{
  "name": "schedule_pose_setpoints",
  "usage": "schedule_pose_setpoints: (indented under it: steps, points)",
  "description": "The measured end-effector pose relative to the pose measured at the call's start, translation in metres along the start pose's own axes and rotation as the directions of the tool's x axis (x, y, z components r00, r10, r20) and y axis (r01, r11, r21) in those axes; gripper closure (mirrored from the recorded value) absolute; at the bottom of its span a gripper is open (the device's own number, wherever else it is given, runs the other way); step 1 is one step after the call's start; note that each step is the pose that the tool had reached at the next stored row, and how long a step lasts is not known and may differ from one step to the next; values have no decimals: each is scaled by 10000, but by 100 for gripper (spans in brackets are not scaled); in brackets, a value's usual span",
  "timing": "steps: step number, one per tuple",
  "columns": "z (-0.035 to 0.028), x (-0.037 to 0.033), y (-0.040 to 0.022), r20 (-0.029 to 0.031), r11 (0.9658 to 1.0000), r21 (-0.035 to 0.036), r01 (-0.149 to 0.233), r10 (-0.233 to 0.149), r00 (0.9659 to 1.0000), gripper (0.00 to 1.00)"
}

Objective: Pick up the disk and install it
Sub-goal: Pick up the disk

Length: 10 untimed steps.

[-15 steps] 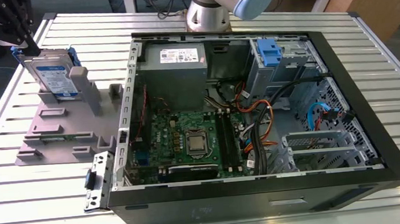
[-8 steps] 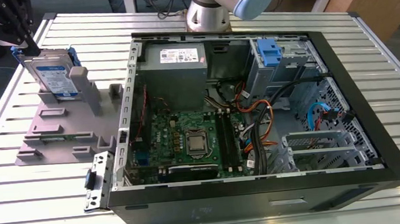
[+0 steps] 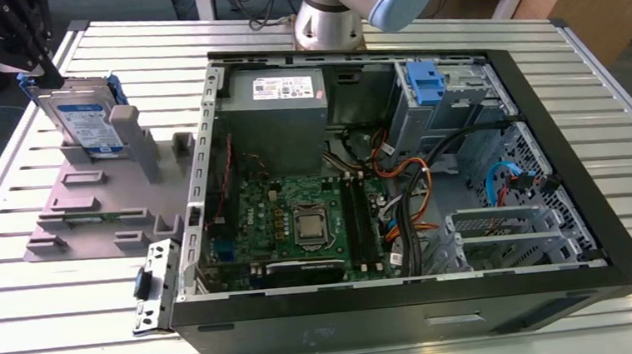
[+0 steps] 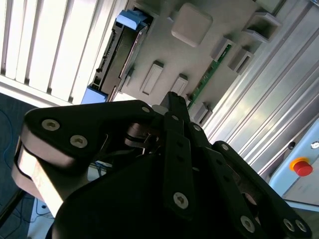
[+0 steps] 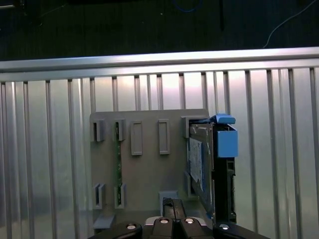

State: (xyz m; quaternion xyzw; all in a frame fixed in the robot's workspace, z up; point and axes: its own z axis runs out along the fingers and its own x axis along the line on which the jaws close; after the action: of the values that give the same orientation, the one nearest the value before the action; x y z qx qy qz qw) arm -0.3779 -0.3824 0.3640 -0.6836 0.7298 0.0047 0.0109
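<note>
Black gripper (image 4: 172, 99), matt grey stand (image 3: 94, 192): on the stand, the disk (image 3: 81, 118) shows silver metal, a white-and-blue label and a bright blue bracket. A thin green circuit board (image 5: 118, 164) lines one slot of the stand. Under the stand, the table (image 3: 624, 122) is pale silver, striped with dark parallel grooves. Beside the stand, the computer case (image 3: 415, 320) is black outside and bare grey steel within. It holds a green motherboard (image 3: 296, 220), a grey power supply (image 3: 277, 104), a blue drive caddy (image 3: 426, 82) and orange, red, black and light blue cables (image 3: 405, 175). The robot arm (image 3: 333, 17) is silver with a pale blue cap.
</note>
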Motion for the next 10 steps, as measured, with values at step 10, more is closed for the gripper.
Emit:
schedule_pose_setpoints:
  steps: [10]
  points:
    - [0, 0, 0, -6, 10000, -1, 62, -62, 10000, 89]
